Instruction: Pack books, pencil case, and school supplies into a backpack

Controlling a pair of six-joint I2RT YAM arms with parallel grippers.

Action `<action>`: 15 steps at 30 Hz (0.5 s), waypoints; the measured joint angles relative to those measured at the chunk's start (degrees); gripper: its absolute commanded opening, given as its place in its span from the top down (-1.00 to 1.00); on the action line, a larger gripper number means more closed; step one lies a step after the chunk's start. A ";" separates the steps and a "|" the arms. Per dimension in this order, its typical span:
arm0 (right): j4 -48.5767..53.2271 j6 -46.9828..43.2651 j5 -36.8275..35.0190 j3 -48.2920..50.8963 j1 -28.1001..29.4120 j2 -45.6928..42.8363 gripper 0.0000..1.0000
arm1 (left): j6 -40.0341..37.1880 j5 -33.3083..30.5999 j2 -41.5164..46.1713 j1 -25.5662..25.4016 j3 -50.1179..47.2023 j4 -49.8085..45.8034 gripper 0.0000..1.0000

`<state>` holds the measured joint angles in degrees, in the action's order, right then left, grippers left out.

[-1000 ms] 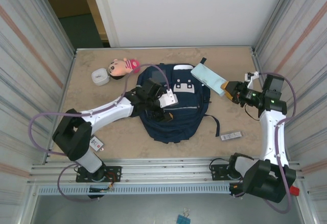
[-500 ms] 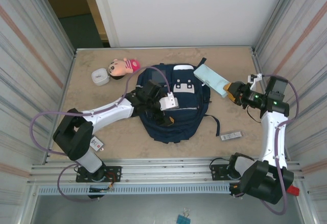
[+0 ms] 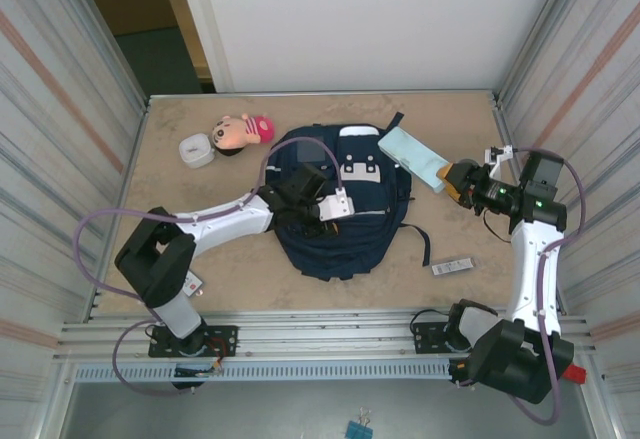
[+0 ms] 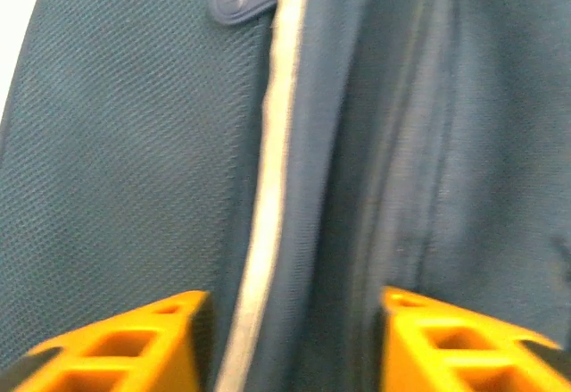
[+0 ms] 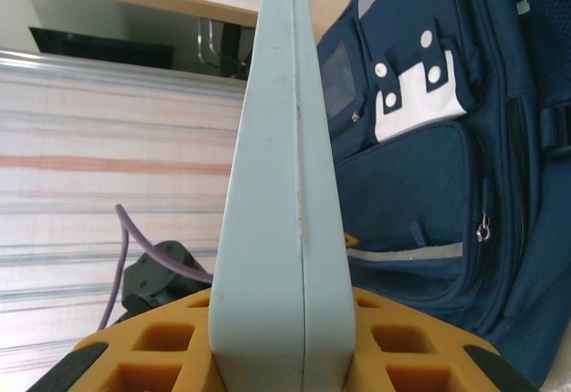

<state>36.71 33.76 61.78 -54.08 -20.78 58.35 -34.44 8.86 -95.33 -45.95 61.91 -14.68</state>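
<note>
Your left gripper point(image 4: 294, 325) straddles a fold of the navy backpack point(image 3: 345, 244), grip unclear; right gripper point(image 5: 281, 325) clamps a pale-teal case point(image 5: 277, 187).

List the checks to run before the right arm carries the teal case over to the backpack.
1. Right gripper clamped on teal case: ok.
2. Left gripper gripping backpack fabric: cannot tell; its fingers straddle a fold.
3. Backpack compartment open wide enough: no.
4. Gap between teal case and backpack free: ok.
5. Slim bar on table, out of the case's way: ok.
</note>
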 measured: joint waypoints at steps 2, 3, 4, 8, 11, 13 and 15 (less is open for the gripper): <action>0.07 0.00 -0.02 0.00 -0.33 -0.20 0.70 | 0.96 -0.55 0.90 -0.55 0.00 0.00 0.88; 0.26 0.00 -0.02 0.00 -0.70 -0.48 0.70 | 1.46 -1.09 1.75 -0.57 0.00 0.13 0.97; 0.46 0.00 -0.04 -0.02 -1.05 -0.85 0.70 | 2.25 -1.70 2.62 -0.50 0.00 0.37 1.00; 2.71 -0.07 -1.29 -0.76 -2.75 -2.86 0.71 | 5.70 -3.98 7.21 -0.13 0.52 0.92 1.00; 6.25 -1.05 -4.50 -2.43 -3.26 -4.31 0.71 | 7.96 -5.70 9.33 0.26 2.38 1.14 1.00; 9.44 -2.01 -6.71 -3.67 -3.26 -5.42 0.71 | 9.51 -6.45 9.40 0.70 4.31 0.92 1.00; 13.33 -3.39 -9.07 -4.76 -3.26 -6.80 0.71 | 11.39 -7.10 9.25 1.40 6.23 0.44 1.00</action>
<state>50.04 30.37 52.71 -58.85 -24.03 51.55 -23.05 1.76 -86.08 -44.56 68.14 -14.24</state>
